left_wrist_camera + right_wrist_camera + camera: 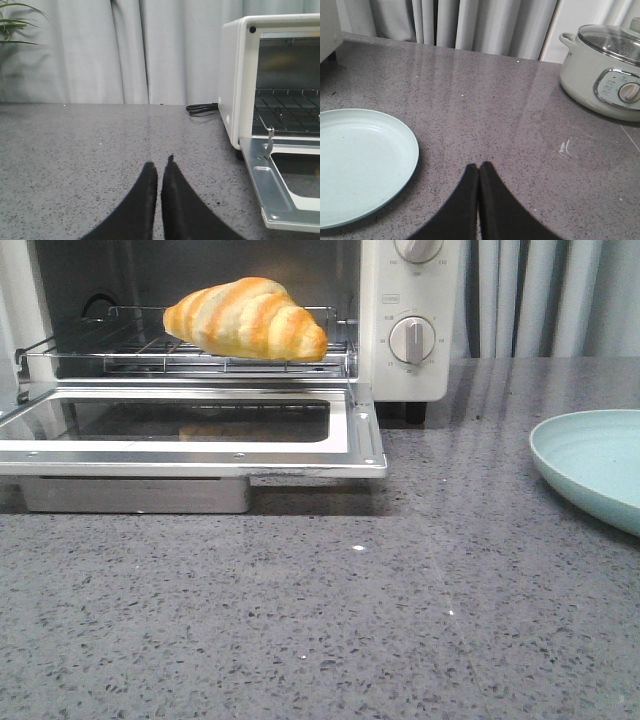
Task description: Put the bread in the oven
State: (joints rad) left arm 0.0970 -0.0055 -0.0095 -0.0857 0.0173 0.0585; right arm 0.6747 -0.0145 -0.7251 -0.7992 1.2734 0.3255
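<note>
The bread [245, 318], a glossy golden-orange roll with cream stripes, lies on the wire rack [120, 345] inside the white oven [395, 375]. The oven door [190, 430] is folded down flat and open. Neither gripper shows in the front view. My left gripper [160, 165] is shut and empty, low over the counter to the left of the oven [235, 85]. My right gripper [479, 167] is shut and empty over the counter, beside the empty plate. The bread does not show in either wrist view.
A pale green plate [595, 465] sits at the right of the counter and shows empty in the right wrist view [360, 160]. A white electric pot [602, 70] with a glass lid stands further right. A black cord [202, 107] lies behind the oven. Grey curtains hang at the back.
</note>
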